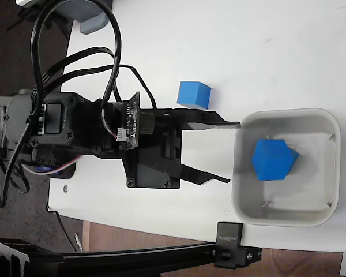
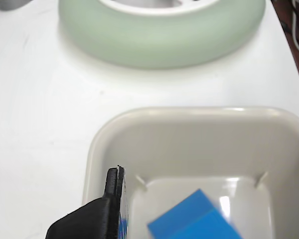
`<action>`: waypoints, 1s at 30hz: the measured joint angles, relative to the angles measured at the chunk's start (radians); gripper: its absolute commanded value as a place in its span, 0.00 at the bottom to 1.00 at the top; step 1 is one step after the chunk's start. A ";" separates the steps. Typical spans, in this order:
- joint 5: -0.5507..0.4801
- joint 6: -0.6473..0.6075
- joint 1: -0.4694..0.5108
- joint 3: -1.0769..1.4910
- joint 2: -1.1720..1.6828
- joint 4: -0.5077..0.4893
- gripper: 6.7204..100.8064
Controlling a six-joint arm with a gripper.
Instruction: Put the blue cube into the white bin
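Already two blue cubes lie stacked inside the white bin [image 1: 285, 216], and the gripper [image 1: 228, 151] hangs at the rim with its fingers apart, holding nothing. I judge the release done; the next move (probably) calls for the third cube [image 1: 194, 94] on the table [image 1: 259, 52].

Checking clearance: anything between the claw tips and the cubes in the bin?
Only the bin's near wall. In the fixed view the open claw ends at that rim; the cubes lie stacked in the bin past it.
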 measured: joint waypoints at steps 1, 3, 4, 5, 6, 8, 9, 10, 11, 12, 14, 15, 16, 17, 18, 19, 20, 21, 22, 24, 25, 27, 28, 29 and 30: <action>0.003 -0.003 -0.002 0.000 0.000 0.009 0.99; 0.012 -0.008 -0.009 0.020 0.023 0.031 0.99; 0.012 -0.011 -0.012 0.044 0.046 0.041 0.99; 0.015 -0.012 -0.014 0.080 0.080 0.051 0.99; 0.015 -0.014 -0.015 0.120 0.120 0.052 0.99; 0.015 -0.014 -0.020 0.227 0.227 0.054 0.99; 0.014 -0.011 -0.021 0.287 0.285 0.054 0.99; 0.014 -0.006 -0.023 0.350 0.345 0.054 0.99; 0.014 -0.005 -0.025 0.413 0.400 0.055 0.99; 0.014 -0.003 -0.029 0.471 0.449 0.061 0.99; 0.023 -0.008 -0.049 0.554 0.517 0.100 0.99; 0.037 -0.012 -0.063 0.583 0.537 0.126 0.99; 0.049 -0.018 -0.074 0.611 0.552 0.146 0.99; 0.058 -0.023 -0.080 0.640 0.572 0.169 0.99; 0.064 -0.029 -0.083 0.672 0.598 0.190 0.99; 0.074 -0.034 -0.084 0.703 0.630 0.213 0.99; 0.077 -0.037 -0.084 0.733 0.670 0.239 0.99; 0.080 -0.035 -0.086 0.772 0.715 0.256 0.99; 0.083 -0.032 -0.086 0.819 0.769 0.262 0.99; 0.092 -0.018 -0.087 0.925 0.894 0.262 0.99; 0.095 -0.008 -0.087 0.982 0.960 0.262 0.99; 0.107 0.009 -0.094 1.085 1.086 0.262 0.99; 0.123 0.018 -0.104 1.126 1.138 0.268 0.99; 0.140 0.026 -0.120 1.155 1.177 0.281 0.99; 0.155 0.034 -0.133 1.178 1.207 0.295 0.99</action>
